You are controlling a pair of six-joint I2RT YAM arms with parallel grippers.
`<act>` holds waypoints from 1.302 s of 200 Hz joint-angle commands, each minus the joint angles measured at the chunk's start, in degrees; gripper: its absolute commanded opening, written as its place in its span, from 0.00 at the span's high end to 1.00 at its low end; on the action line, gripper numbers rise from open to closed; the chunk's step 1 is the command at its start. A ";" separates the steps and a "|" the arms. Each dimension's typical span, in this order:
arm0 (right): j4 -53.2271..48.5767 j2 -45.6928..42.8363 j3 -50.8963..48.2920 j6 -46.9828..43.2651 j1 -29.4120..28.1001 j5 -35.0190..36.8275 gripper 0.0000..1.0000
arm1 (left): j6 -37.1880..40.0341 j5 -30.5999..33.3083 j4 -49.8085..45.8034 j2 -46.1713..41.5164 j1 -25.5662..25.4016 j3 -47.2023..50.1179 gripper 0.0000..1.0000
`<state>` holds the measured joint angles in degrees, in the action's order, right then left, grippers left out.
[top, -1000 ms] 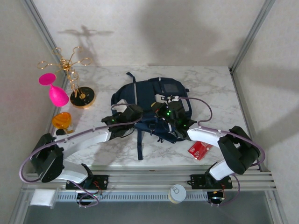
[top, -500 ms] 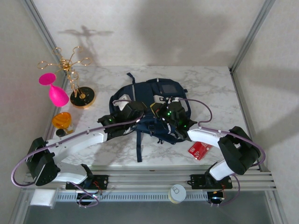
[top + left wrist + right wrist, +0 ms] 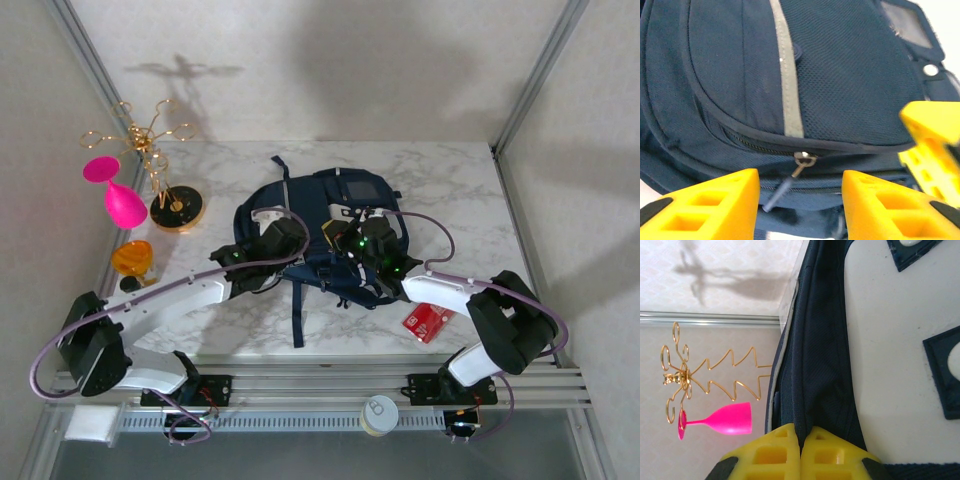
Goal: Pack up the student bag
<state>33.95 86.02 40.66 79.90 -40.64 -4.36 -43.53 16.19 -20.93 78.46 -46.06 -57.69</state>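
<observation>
Yellow-fingered left gripper point(image 3: 800, 197) has its fingers apart, one each side of the zipper pull point(image 3: 799, 166), probably lining up a tug. Right gripper point(image 3: 801, 440) is pinched together on a fold of the student bag point(image 3: 335, 200), which lies flat mid-table point(image 3: 450, 180), I'd guess to steady it.

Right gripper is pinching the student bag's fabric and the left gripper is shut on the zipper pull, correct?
Not the left one. The left wrist view shows the left gripper open, with the zipper pull in the gap between its jaws, not gripped. The right gripper is pinching the student bag by its fabric, as you say.
</observation>
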 commanded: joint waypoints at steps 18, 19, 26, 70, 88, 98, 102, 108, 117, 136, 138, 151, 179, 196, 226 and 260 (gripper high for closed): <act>6.92 -2.61 3.28 -0.97 0.00 -1.45 1.00 | 7.91 -4.74 -0.59 3.37 2.03 -0.26 0.59; 6.91 -2.61 3.28 -0.97 -0.03 -1.44 1.00 | 7.96 -4.79 -0.47 3.46 2.03 -0.24 0.60; 6.76 -2.48 3.43 -1.06 -0.04 -1.49 1.00 | 8.46 -4.97 -0.09 3.99 2.12 -0.29 0.62; 6.57 -1.56 3.79 -1.46 -0.09 -1.40 1.00 | 12.21 -8.71 4.68 6.21 2.21 -0.41 0.75; 6.23 -1.60 3.83 -2.06 -0.05 -1.23 1.00 | 13.12 -8.23 4.34 7.12 2.27 -0.97 0.78; 5.91 -1.82 3.68 -2.42 -0.05 -0.98 1.00 | 13.53 -7.14 3.49 7.46 2.28 -1.19 0.83; 5.80 -1.90 3.64 -2.51 -0.05 -0.92 1.00 | 13.62 -6.80 3.14 7.42 2.29 -1.28 0.85; 5.62 -2.01 3.57 -2.67 -0.01 -0.75 1.00 | 13.96 -6.53 2.81 7.31 2.29 -1.20 0.86; 5.15 -2.21 3.71 -3.37 0.19 -0.95 1.00 | 14.49 -6.43 2.57 6.92 2.29 -0.86 0.87; 3.58 -2.91 4.29 -5.25 0.56 -1.53 1.00 | 15.59 -5.78 2.14 5.34 2.50 0.07 0.95; 3.40 -2.99 4.26 -5.56 0.56 -1.59 1.00 | 15.65 -5.74 2.08 5.18 2.54 0.11 0.96; 1.29 -3.97 4.57 -7.89 2.45 -1.99 1.00 | 16.47 -5.42 1.11 4.07 2.94 0.49 1.00; -3.07 -4.88 6.11 -13.05 6.94 -8.53 1.00 | 18.03 -3.70 -1.24 1.61 5.02 2.19 1.00; -8.15 -5.53 7.32 -16.63 9.57 -12.22 1.00 | 18.98 -2.77 -1.43 0.20 6.77 3.55 1.00; -14.68 -8.79 7.33 -22.67 13.85 -16.20 1.00 | 21.56 -5.33 0.53 -0.79 8.80 5.04 1.00; -21.60 -7.73 10.09 -29.70 21.72 -22.06 1.00 | 23.36 -12.44 3.57 -0.05 8.01 5.84 1.00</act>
<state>12.93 81.19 46.48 58.46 -26.50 -24.58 -22.28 1.91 -14.59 78.83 -40.42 -54.26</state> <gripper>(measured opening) 0.059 0.059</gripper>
